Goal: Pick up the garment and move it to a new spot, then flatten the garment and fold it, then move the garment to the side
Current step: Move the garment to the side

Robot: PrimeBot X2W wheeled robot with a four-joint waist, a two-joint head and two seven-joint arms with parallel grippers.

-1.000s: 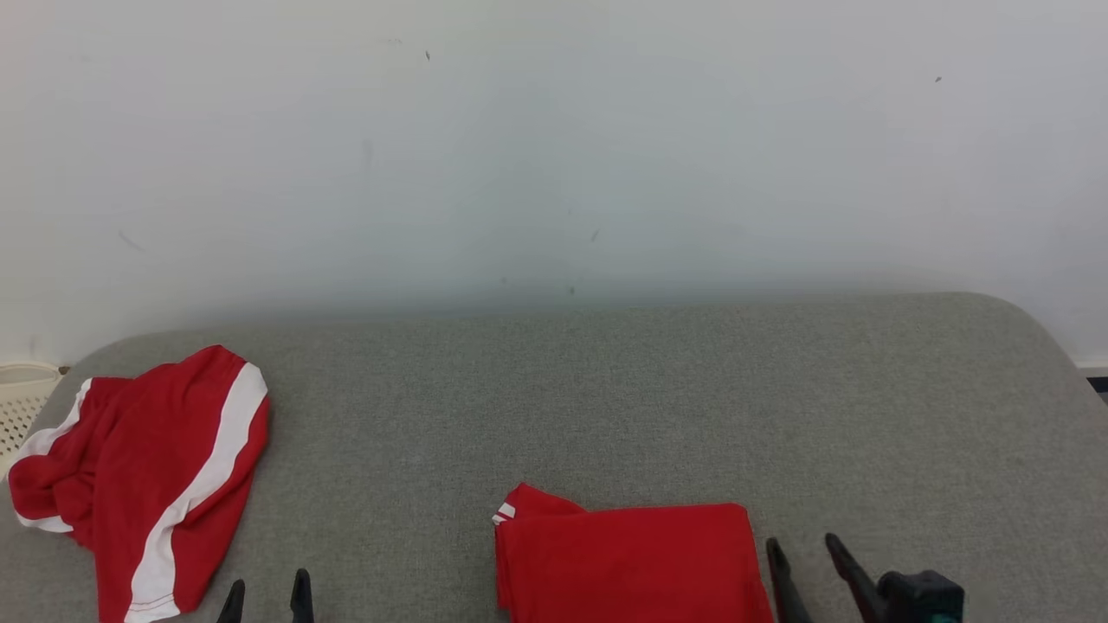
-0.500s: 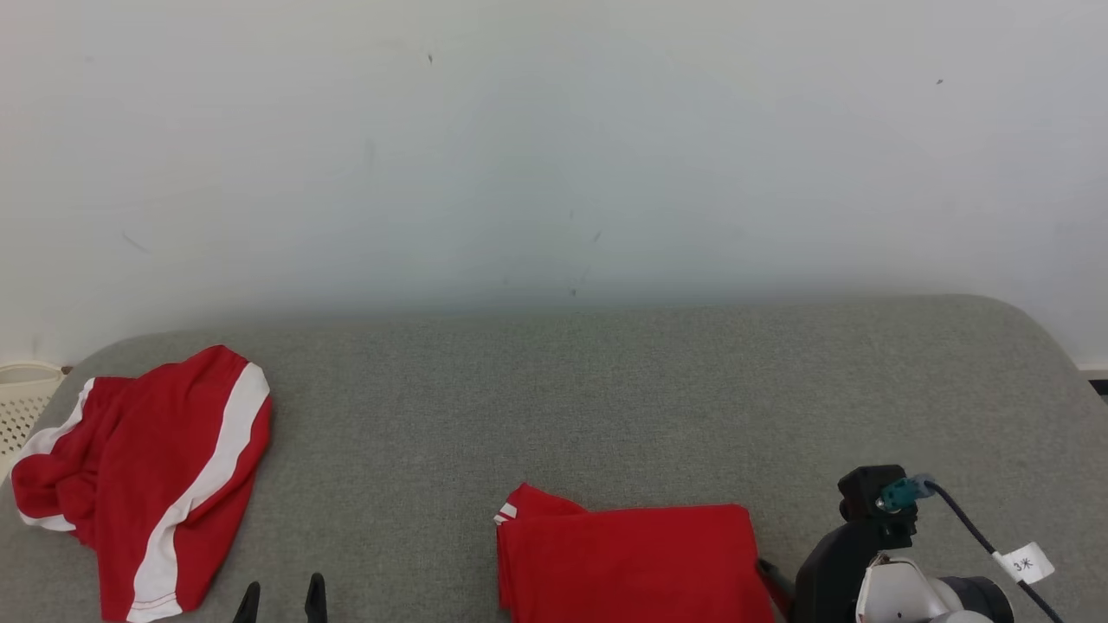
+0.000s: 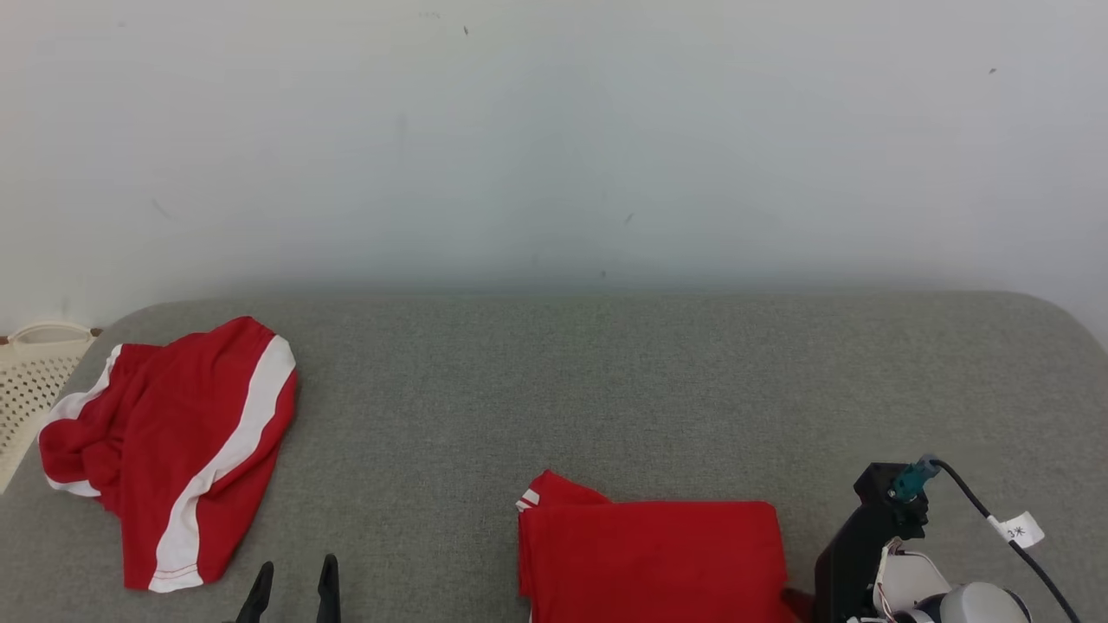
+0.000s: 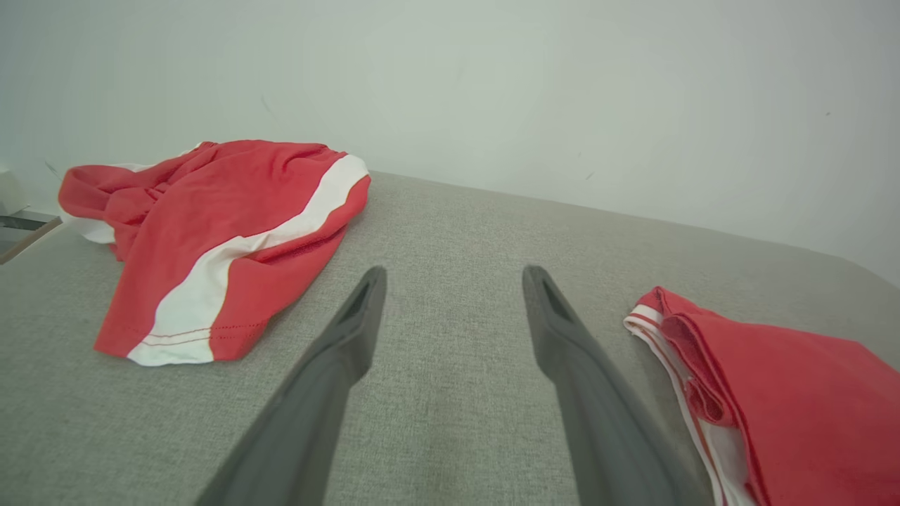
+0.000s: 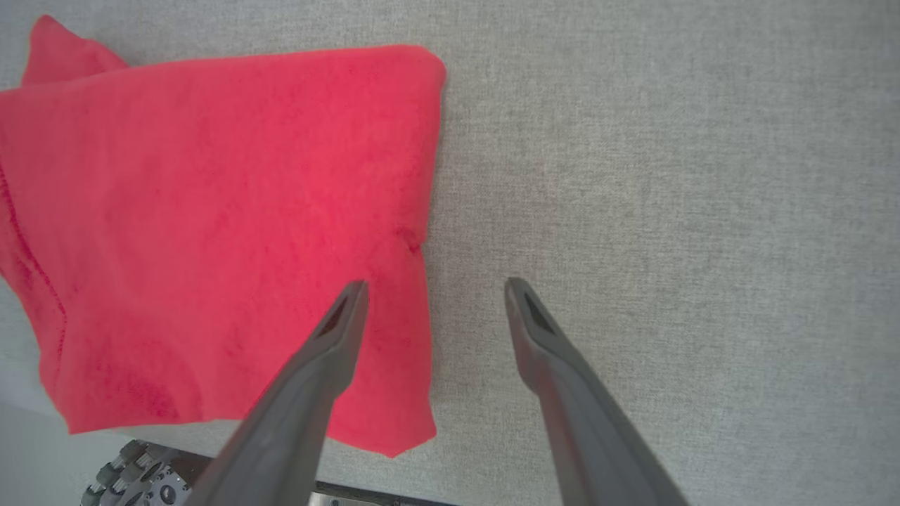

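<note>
Garment (image 3: 649,558) is lying folded at the near edge of the grey pad (image 3: 554,381), centre-right, long axis running left-right. R claw (image 5: 434,283) is hovering at its right edge w/ jaws spread wide, gripping nothing. One finger is sitting over the cloth, the other over bare pad, so the edge is running between them and the garment is lying just left of the claw. R arm is the nearer one. L claw (image 4: 453,270) is also gaping wide, empty, pointing at bare pad btwn garment and the crumpled shorts (image 3: 173,441) far left. Probably the move-aside step is coming, so R is needing to drop and pinch that edge. White basket (image 3: 35,372) is peeking in far left; contents can't tell.
</note>
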